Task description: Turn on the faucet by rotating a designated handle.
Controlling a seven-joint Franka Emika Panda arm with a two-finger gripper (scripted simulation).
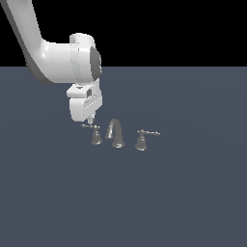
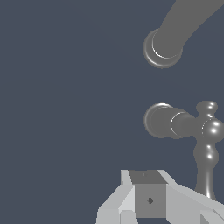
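The faucet is a small chrome three-piece set on the dark floor. Its arched spout (image 1: pixel 116 133) stands between two lever handles. The handle (image 1: pixel 95 135) on the exterior view's left has a flared base, and its thin lever (image 1: pixel 87 127) points to that view's left. My gripper (image 1: pixel 90 118) hangs just above that lever, fingers pressed together and holding nothing. In the wrist view the handle (image 2: pixel 175 123) lies close beyond the gripper (image 2: pixel 148 186), its lever (image 2: pixel 206 153) runs beside the fingers, and the spout (image 2: pixel 168 37) is farther off.
The twin handle (image 1: pixel 141 141), with its lever pointing to the exterior view's right, stands on the far side of the spout. A flat dark grey floor (image 1: pixel 183 193) spreads all around. The white arm (image 1: pixel 53 58) comes down from the exterior view's upper left.
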